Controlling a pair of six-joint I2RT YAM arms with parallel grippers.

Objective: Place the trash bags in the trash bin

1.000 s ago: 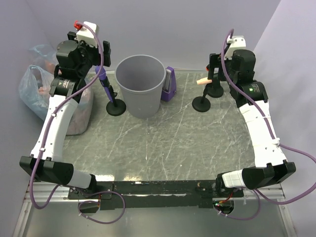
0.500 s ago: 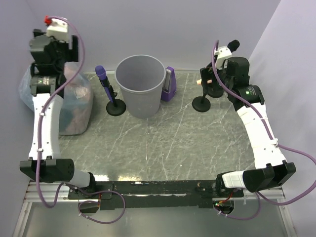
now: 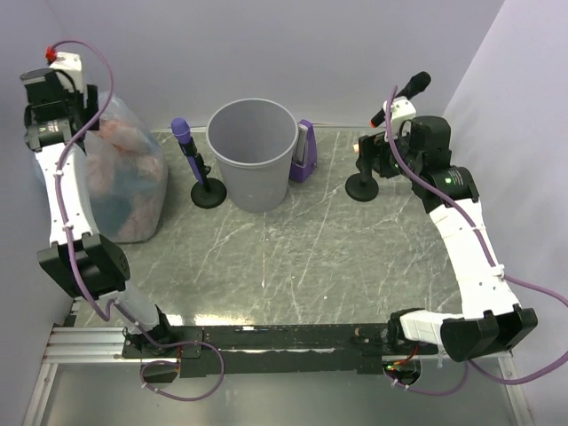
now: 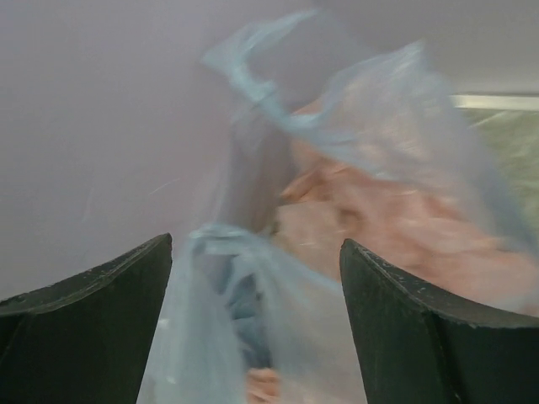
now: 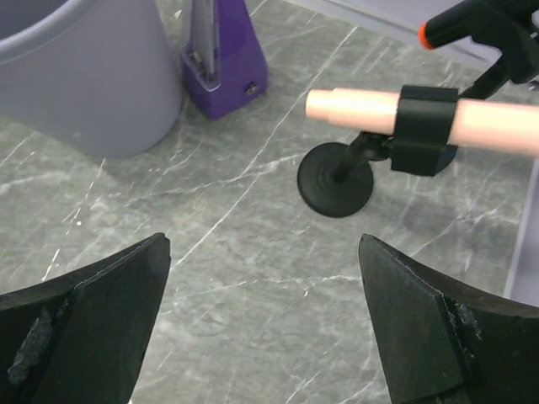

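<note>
The trash bin [image 3: 253,151] is a round grey bucket at the back middle of the table; it also shows in the right wrist view [image 5: 76,67]. A translucent blue trash bag [image 3: 129,182] with pink contents stands at the far left. My left gripper [image 3: 75,111] is raised beside the bag's top, open. In the left wrist view the bag [image 4: 379,210] and its loose top fill the space between the spread jaws of the left gripper [image 4: 255,244]. My right gripper [image 3: 373,158] is open and empty over bare table right of the bin, as its wrist view shows [image 5: 263,244].
A small purple box [image 3: 303,151] stands against the bin's right side. A purple-tipped stand [image 3: 197,169] is left of the bin. At the back right are a black stand [image 5: 335,181] clamping a peach cylinder [image 5: 354,109] and a black microphone [image 3: 406,91]. Walls close in left and right.
My left arm has swung left and down from near the bin to the bag's top at the far left. The right gripper has shifted slightly down and towards the front.
</note>
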